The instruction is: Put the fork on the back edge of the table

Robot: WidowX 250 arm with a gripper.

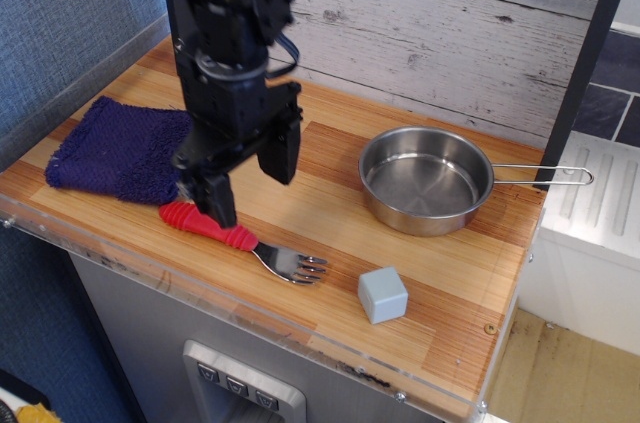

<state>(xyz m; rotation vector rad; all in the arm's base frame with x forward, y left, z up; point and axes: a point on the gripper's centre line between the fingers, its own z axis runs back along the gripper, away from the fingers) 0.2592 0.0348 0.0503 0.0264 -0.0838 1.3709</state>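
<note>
Widest in view, the table (330,243): light and reddish-brown wood planks with a clear acrylic rim along the front, backed by a grey-white weathered plank wall (440,23). Next in bulk, a black robot arm (225,53) reaching down from the upper left over the left-centre of the planks. Toward the right rear, a shiny steel pan (427,181), upright, its thin wire handle pointing right past the table's edge. At the left, a dark purple cloth (115,148) lying flat, its right edge partly hidden behind the arm. At the arm's lower end, the gripper (250,178), spread open with nothing between its two black fingers: one finger low and to the left, its tip right at the red handle, the other higher and to the right, clear of everything; actual contact with the handle impossible to judge. Near the front rim, a small pale blue-grey cube (382,294), just right of the tines but apart from them. Last, the fork (245,238): flat on the planks near the front edge, well away from the wall, ribbed red handle pointing left toward the cloth, short silver tines pointing right toward the cube.
</note>
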